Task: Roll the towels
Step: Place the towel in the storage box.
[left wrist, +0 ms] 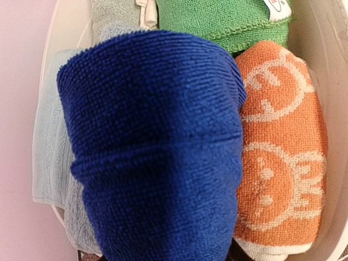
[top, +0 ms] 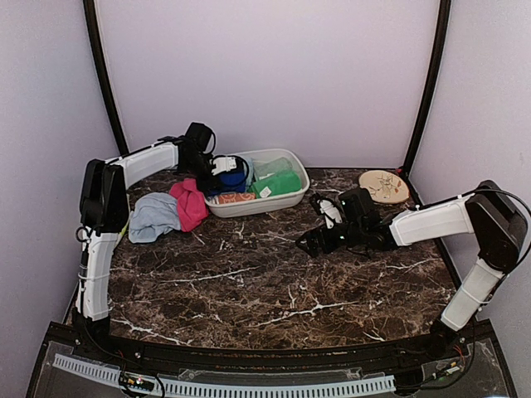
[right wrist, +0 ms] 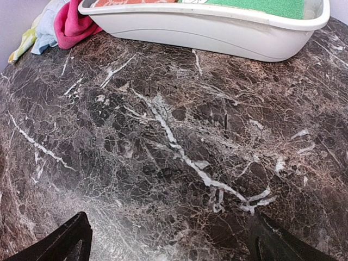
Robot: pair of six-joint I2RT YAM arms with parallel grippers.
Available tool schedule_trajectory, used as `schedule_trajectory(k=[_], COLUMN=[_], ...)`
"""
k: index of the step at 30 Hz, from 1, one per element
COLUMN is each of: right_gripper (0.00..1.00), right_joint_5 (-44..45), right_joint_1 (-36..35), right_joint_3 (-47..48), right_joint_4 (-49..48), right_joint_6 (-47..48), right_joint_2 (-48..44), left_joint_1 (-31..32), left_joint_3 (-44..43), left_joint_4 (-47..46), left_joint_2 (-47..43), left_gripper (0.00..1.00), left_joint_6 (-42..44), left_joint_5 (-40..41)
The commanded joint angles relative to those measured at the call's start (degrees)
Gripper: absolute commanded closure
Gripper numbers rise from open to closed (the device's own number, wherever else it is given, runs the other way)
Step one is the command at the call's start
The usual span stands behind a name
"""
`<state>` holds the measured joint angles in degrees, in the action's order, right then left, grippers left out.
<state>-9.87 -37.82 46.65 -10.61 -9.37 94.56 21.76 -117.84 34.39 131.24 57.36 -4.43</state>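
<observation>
Marble table, one tub, one pink towel; right tool spread, left tool unreadable.

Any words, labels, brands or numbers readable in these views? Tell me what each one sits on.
None legible.
The white tag on the green towel: a red mark, blurred and cut off, unreadable.
The orange towel: white woven figures, no words legible.
The round plate: dark pattern, too small to read.
</observation>
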Motion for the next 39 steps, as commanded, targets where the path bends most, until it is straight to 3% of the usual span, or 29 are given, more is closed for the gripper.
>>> schedule_trajectory(k=[1, 6, 8, 9, 10, 17, 19, 20, 26, 29, 33, 39], right_gripper=[0.00, 0.00, 0.00, 0.00, 0.00, 0.00, 0.00, 0.00, 0.00, 0.00, 0.00, 0.00], right_joint_5=[-1.07, -0.93, -0.94, -1.02, -1.03, -1.37, -1.23, -1.23, -0.94, -1.03, -1.03, -0.46], right_joint_1=[0.34, 0.51, 0.63, 0.66, 0.66, 0.90, 0.99, 0.97, 1.16, 1.18, 1.26, 1.32], right_joint_3=[0.74, 0.15, 0.02, 0.02, 0.09, 0.48, 0.18, 0.01, -0.43, -0.20, -0.06, -0.37], right_joint_4=[-0.37, 0.01, 0.12, 0.19, 0.23, 0.50, 0.31, 0.20, -0.04, -0.03, 0.09, 0.11], right_joint_6=[-0.66, -0.40, -0.38, -0.39, -0.39, -0.72, -1.09, -1.16, -1.36, -1.44, -1.81, -2.22], right_joint_2=[-0.45, -1.37, -1.61, -1.57, -1.53, -1.74, -2.08, -2.30, -2.73, -2.76, -2.77, -2.73], left_joint_1=[1.33, 2.23, 1.97, 1.84, 1.61, 0.93, 0.70, 0.59, 0.29, 0.33, 1.49, 2.66], left_joint_3=[0.42, 2.78, 1.45, 0.23, -1.28, -6.78, -6.78, -6.83, -8.81, -8.10, -4.62, -5.89], left_joint_4=[-1.74, -0.48, 2.23, 4.03, 5.90, 13.17, 13.45, 13.35, 13.48, 9.28, -1.65, -7.77], left_joint_2=[-3.72, -3.52, -3.58, -3.66, -3.73, -4.82, -5.91, -6.20, -8.19, -8.06, -6.32, 0.57], left_gripper=[0.56, 0.49, 0.36, 0.23, 0.21, 0.20, 0.02, 0.01, 0.01, 0.04, 0.19, 0.23], left_joint_6=[0.02, 3.21, 2.71, 2.34, 2.10, 2.42, 1.76, 1.18, -3.07, -5.98, -8.47, -7.84], left_joint_5=[0.90, 3.31, 2.53, 1.73, 1.00, 0.35, 0.07, -0.30, -6.54, -9.09, -5.64, 0.41])
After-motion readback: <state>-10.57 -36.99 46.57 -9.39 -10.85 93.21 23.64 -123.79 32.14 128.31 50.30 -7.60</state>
